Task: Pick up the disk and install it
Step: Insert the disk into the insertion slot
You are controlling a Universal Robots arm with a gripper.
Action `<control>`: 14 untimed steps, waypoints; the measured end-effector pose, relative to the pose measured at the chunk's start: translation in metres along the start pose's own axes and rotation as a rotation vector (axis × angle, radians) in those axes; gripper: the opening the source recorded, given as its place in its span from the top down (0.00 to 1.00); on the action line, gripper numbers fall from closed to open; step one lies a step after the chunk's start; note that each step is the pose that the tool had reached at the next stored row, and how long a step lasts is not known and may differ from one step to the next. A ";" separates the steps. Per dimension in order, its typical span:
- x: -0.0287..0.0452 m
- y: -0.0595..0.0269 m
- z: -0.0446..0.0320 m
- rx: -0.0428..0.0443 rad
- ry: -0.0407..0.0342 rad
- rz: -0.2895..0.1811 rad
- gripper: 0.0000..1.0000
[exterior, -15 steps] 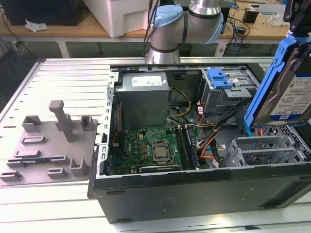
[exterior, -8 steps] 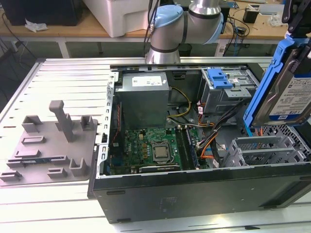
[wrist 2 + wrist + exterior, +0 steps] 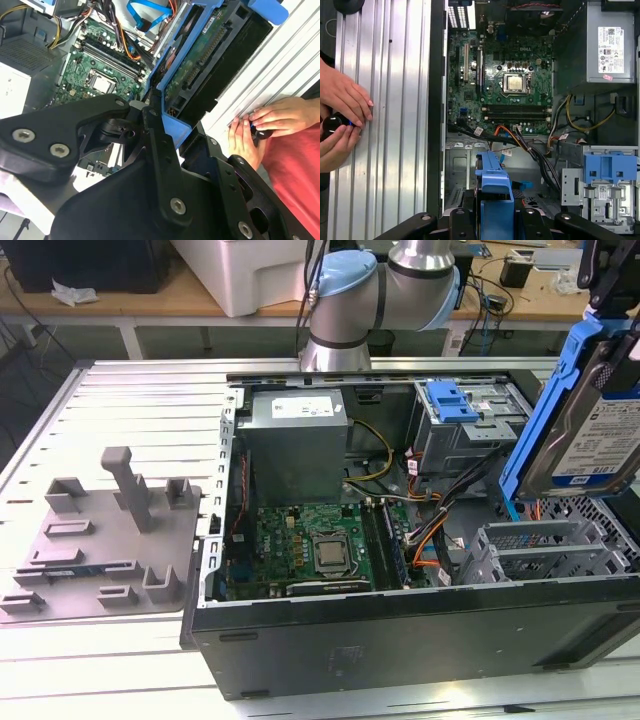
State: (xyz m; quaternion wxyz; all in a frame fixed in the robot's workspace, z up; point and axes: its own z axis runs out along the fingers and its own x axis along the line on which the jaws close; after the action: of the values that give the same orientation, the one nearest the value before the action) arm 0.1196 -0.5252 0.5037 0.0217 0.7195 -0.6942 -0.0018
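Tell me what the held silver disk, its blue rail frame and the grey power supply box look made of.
The flat silver disk looks like bare metal: a dull sheen around its label. Its blue rail frame looks like moulded plastic, evenly coloured with soft gloss. The grey power supply box looks like matt sheet metal with folded edges, likely steel.

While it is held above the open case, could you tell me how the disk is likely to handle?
Likely stiff: the disk is a flat metal slab in a blue plastic frame, so it should not flex. Probably heavy for its size, given that metal body. Possibly fragile: its bare circuit board shows in the second wrist view.
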 end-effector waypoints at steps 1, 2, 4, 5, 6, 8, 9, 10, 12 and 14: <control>-0.0002 -0.0001 0.0005 0.0001 -0.0002 0.000 0.63; -0.0004 -0.0001 0.0016 0.0000 -0.0002 0.000 0.63; -0.0006 -0.0002 0.0032 0.0000 -0.0004 0.000 0.63; -0.0008 -0.0003 0.0039 0.0000 -0.0004 0.000 0.63; -0.0009 -0.0003 0.0046 0.0000 -0.0005 -0.001 0.63; -0.0012 -0.0004 0.0071 0.0000 -0.0008 -0.001 0.63; -0.0013 -0.0005 0.0077 0.0001 -0.0008 -0.001 0.63; -0.0013 -0.0006 0.0083 0.0001 -0.0009 -0.001 0.63; -0.0014 -0.0009 0.0098 0.0001 -0.0013 -0.001 0.63; -0.0014 -0.0012 0.0109 0.0001 -0.0015 -0.001 0.63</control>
State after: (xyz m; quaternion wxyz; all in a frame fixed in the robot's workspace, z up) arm 0.1204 -0.5241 0.4927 0.0211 0.7198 -0.6939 -0.0023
